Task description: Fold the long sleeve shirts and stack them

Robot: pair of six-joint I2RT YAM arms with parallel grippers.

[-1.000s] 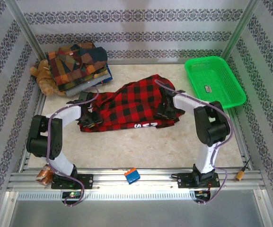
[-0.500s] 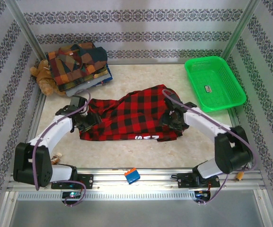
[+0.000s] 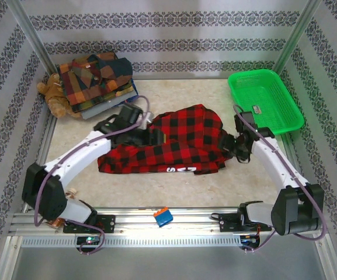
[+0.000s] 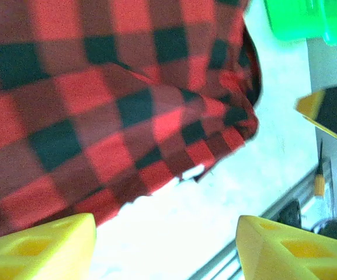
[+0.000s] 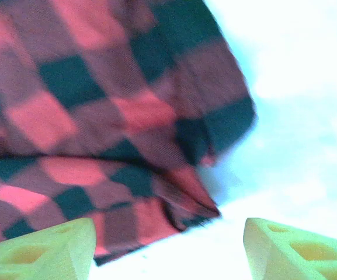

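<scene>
Your left pincer [image 3: 145,134] and right pincer [image 3: 231,143] hang released at the half-folded red shirt [image 3: 174,143]. Regrip its edges, fold again, then carry it to the pile [image 3: 95,79] at ten o'clock.

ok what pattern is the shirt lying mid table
Red-and-black check flannel shirt, best in the top external view.

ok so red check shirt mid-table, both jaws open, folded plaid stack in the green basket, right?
No. The folded plaid stack sits on the table in the far left corner beside the teddy bear, not in the green basket; the top view shows it. The rest holds.
</scene>
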